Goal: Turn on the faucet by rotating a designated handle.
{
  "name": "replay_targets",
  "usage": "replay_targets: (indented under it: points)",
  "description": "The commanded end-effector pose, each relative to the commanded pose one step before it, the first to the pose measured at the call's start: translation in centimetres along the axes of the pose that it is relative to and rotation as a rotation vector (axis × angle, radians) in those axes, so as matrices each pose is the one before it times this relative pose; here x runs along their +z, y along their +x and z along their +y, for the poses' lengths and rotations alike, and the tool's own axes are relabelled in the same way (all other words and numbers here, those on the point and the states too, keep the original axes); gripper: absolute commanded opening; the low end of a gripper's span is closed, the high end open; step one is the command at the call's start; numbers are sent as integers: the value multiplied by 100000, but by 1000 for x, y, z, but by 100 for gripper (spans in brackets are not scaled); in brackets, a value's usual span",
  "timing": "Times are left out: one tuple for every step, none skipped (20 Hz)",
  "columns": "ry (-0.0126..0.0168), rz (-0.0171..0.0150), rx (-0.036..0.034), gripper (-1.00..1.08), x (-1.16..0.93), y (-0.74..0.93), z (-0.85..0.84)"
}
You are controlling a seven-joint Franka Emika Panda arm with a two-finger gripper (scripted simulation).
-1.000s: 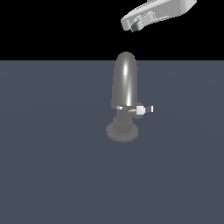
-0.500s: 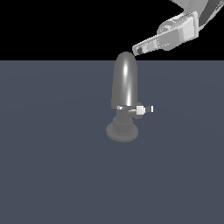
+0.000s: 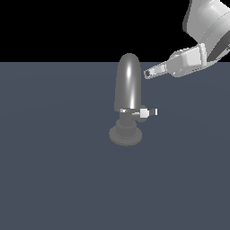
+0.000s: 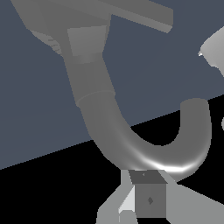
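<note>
i can't tell how far apart the gripper (image 3: 148, 73) fingers are; i'd drop it beside the faucet (image 3: 128, 87) to the handle (image 3: 144, 112) at its collar, mid-floor, and push sideways.

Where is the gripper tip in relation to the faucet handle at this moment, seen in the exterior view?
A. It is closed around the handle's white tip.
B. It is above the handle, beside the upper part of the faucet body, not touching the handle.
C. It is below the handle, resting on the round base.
B: the gripper hangs beside the upper faucet, with a clear gap above the handle.
</note>
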State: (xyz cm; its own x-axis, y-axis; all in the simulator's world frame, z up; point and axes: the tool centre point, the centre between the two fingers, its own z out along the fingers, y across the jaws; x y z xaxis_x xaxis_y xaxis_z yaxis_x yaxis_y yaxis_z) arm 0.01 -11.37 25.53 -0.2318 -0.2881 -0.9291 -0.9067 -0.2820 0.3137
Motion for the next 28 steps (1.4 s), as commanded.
replay_targets:
  points:
    - [2720,-5704,5222,-100,-50,1638,-251]
    - [1105,-2275,2095,-100,-18,669,-100]
    - [1116,-2292,2112,-100,-15,675,-99]
    - [1127,-2307,2127,-100,-12,682,-98]
    - [1079,-2203,2034,-100,-11,653,-93]
    - [1002,-2040,1886,-100,-9,606,-85]
    - [923,-1876,1732,-100,-5,559,-77]
    - [834,-1695,1559,-100,0,506,-68]
    - [742,-1507,1383,-100,3,451,-59]
    - [674,-1367,1252,-100,5,409,-52]
    - [606,-1229,1126,-100,5,369,-47]
    - [535,-1084,993,-100,4,326,-41]
    - [463,-937,859,-100,4,282,-35]
    - [392,-792,725,-100,4,238,-30]
    - [321,-649,594,-100,4,196,-24]
    - [251,-508,462,-100,4,153,-18]
    - [179,-364,328,-100,7,109,-11]
    - [113,-234,206,-100,3,72,-8]
    - [33,-72,57,-100,18,19,4]
    - [0,0,0,-100,-22,14,-14]
    - [-113,207,-222,-100,25,-73,24]
    - [-142,274,-268,-100,8,-84,14]
    - [-99,192,-186,-100,4,-58,9]
    - [-34,66,-64,-100,-2,-19,2]
    - [0,0,0,-100,0,0,0]
    - [0,0,0,-100,0,0,0]
    - [0,0,0,-100,0,0,0]
    - [0,0,0,-100,18,-11,3]
